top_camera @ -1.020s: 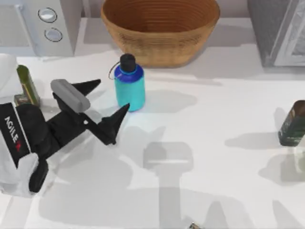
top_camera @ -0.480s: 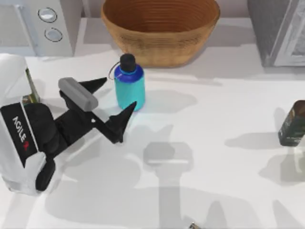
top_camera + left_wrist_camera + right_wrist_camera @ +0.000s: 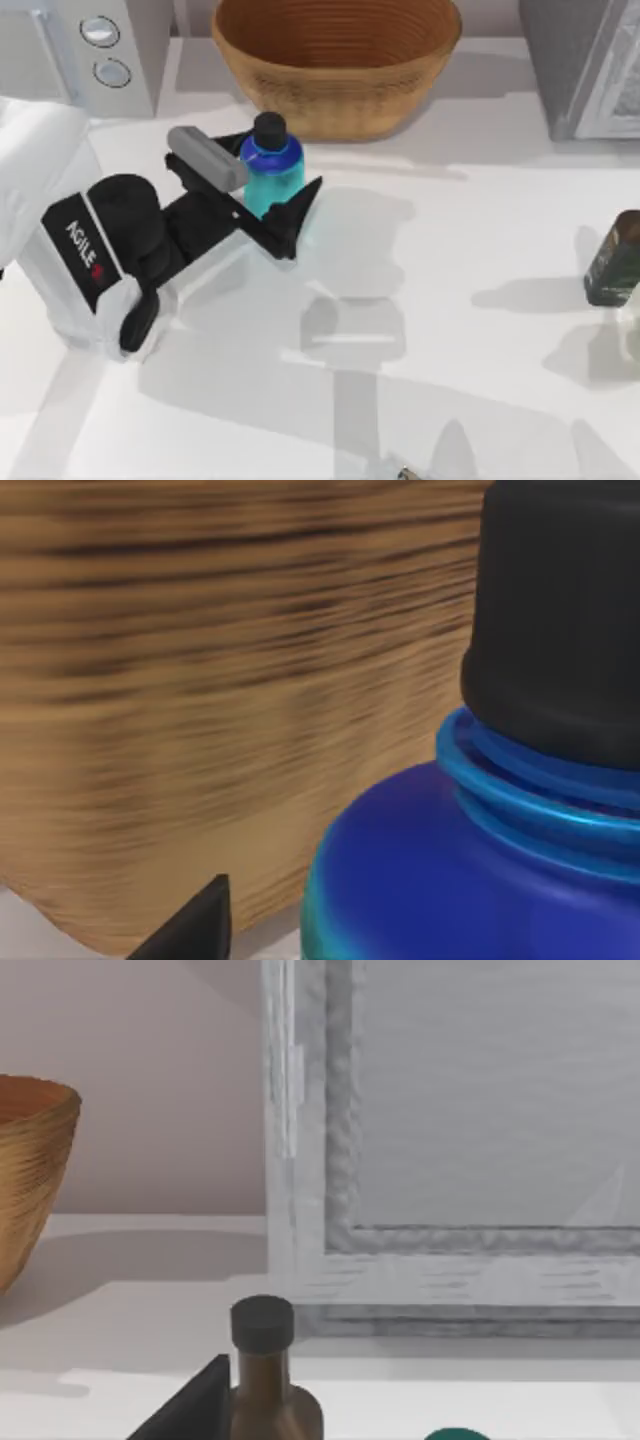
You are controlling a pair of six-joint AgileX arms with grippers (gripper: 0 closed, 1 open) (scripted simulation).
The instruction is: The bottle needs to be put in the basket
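Note:
The cyan bottle (image 3: 272,170) with blue shoulder and black cap stands upright on the white table, just in front of the tan wicker basket (image 3: 335,100) at the back. My left gripper (image 3: 280,162) is open and straddles the bottle's body, one finger on its near side and the other behind it. Up close in the left wrist view, the bottle's blue shoulder (image 3: 450,880) and black cap rise before the basket wall (image 3: 200,680). My right gripper (image 3: 195,1415) is parked off to the right.
A white appliance with two knobs (image 3: 100,45) stands at the back left, and a grey cabinet (image 3: 590,70) at the back right. A dark olive bottle with black cap (image 3: 612,260) (image 3: 262,1380) stands near the table's right edge.
My left gripper has moved right and toward the back, from beside the bottle to around it. The bottle has stayed in place.

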